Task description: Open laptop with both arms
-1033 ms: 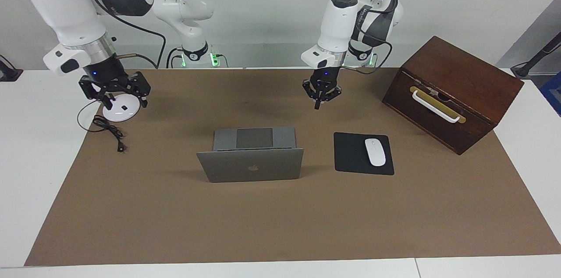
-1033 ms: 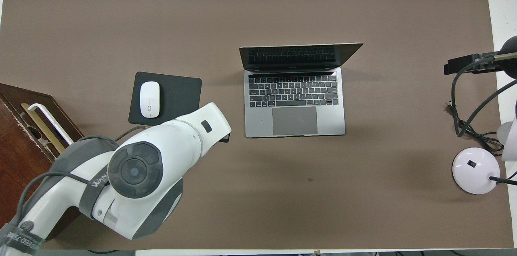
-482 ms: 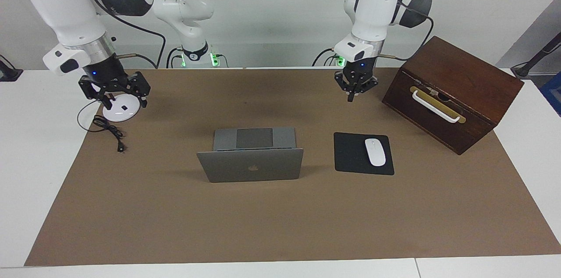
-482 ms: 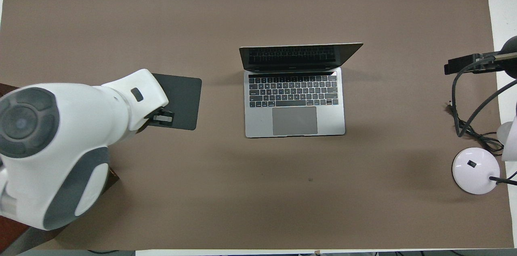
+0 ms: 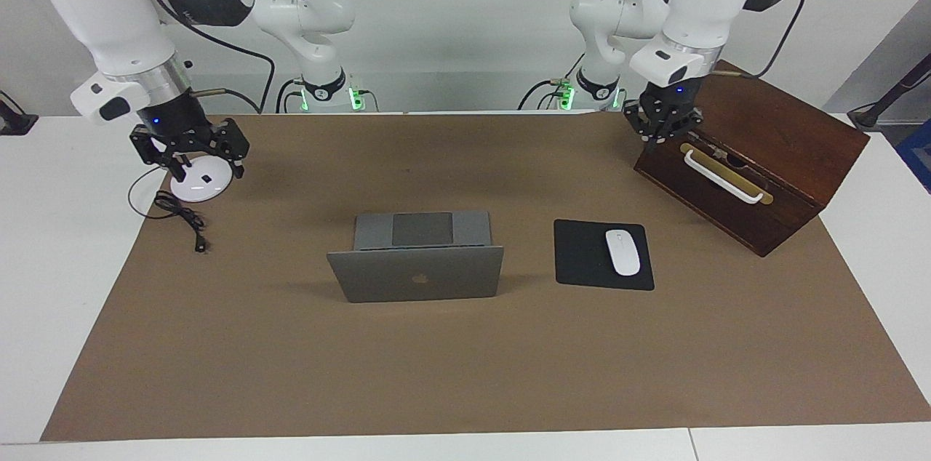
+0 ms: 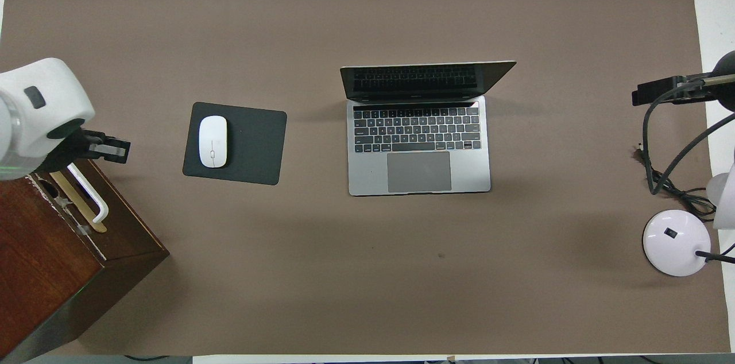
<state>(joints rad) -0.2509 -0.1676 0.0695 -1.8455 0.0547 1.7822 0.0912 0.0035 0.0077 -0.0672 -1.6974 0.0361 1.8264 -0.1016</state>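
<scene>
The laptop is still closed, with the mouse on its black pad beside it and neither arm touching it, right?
Not quite: the laptop is open. The overhead view shows its keyboard and trackpad, with the lid raised. The rest holds: the mouse lies on its black pad beside it, and neither arm touches it.

Silver-grey laptop [image 5: 414, 273], black mouse pad [image 5: 582, 254], brown mat [image 5: 465, 359]

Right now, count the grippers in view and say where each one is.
2. The left gripper hangs over the wooden box, near its white handle. The right gripper hangs at the same end of the table as the round white lamp base. Neither touches the laptop.
</scene>
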